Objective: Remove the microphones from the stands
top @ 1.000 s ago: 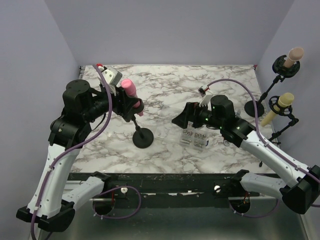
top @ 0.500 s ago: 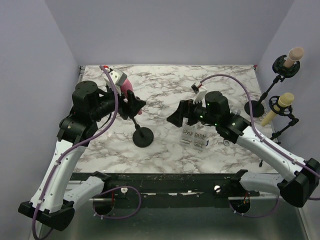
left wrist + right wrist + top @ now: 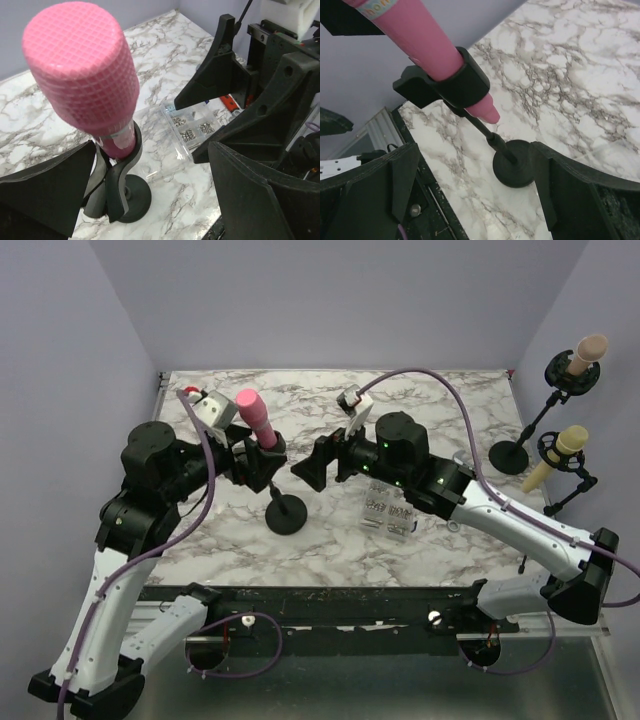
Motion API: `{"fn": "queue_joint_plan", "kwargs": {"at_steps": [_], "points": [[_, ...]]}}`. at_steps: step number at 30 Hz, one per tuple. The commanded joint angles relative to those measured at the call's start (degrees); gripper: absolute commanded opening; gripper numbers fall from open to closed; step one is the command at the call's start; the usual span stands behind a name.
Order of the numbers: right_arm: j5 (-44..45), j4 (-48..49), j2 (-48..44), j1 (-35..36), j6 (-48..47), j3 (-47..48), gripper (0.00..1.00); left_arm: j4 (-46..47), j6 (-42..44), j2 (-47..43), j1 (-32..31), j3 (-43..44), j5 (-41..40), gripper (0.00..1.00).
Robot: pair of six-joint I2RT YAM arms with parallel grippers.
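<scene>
Here the pink microphone (image 3: 253, 415) sits tilted in the clip of the black stand (image 3: 285, 514), head up, its tail poking out below the clip. The left jaws stand wide, one finger either side of the stand's clip, clear of the microphone. The right jaws gape wide just right of the stand, facing it. A clear parts box (image 3: 390, 516) lies on the marble worktop (image 3: 330, 545), right of the stand's base

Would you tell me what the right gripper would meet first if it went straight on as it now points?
The right gripper would likely meet the stand's rod, just below the clip holding the pink microphone, though depth is unclear.
</scene>
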Motion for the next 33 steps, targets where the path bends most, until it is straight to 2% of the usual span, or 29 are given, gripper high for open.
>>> {"fn": "queue_joint_plan", "kwargs": {"at_steps": [1,6,10,14,18,23,24,26,28,29,33], "points": [[7.83,1.67,3.35,3.96,-6.63,5.86,1.0,-3.44,1.44,-6.64,-0.2,-0.49,-5.91,0.99],[14.75,2.64,6.56,6.51,-9.32,10.65,1.0,-0.61,2.15,-18.22,-0.2,-9.5,-13.42,0.99],[19.32,1.96,10.67,8.51,-12.11,16.98,1.0,-0.12,-0.89,-25.49,-0.21,-14.05,-19.2,0.99],[27.74,2.42,15.39,10.58,-13.93,22.66,1.0,1.1,-5.13,-31.13,-0.14,-18.2,-23.9,0.99],[35.11,4.75,20.3,11.6,-15.77,26.27,1.0,1.56,-6.25,-33.3,-0.21,-19.99,-24.4,0.99],[38.8,4.48,27.18,11.64,-16.63,32.58,0.99,0.54,-5.74,-32.05,-0.2,-18.38,-24.4,0.99],[39.33,4.28,28.42,11.66,-16.8,33.54,0.94,0.54,-5.64,-31.85,-0.2,-18.25,-24.38,0.99],[39.44,2.84,30.28,11.71,-16.94,36.15,0.68,0.54,-5.7,-31.52,-0.15,-17.97,-24.39,0.99],[38.27,2.18,30.98,11.79,-16.94,36.83,0.48,0.46,-5.81,-31.45,-0.21,-18.01,-24.27,0.99],[36.81,2.17,30.79,11.75,-16.75,36.62,0.42,0.41,-5.89,-31.48,-0.16,-18.1,-24.28,0.99],[26.88,3.27,28.98,11.75,-15.92,34.59,0.06,-0.71,-6.08,-31.59,-0.21,-18.2,-24.25,0.99]]}}
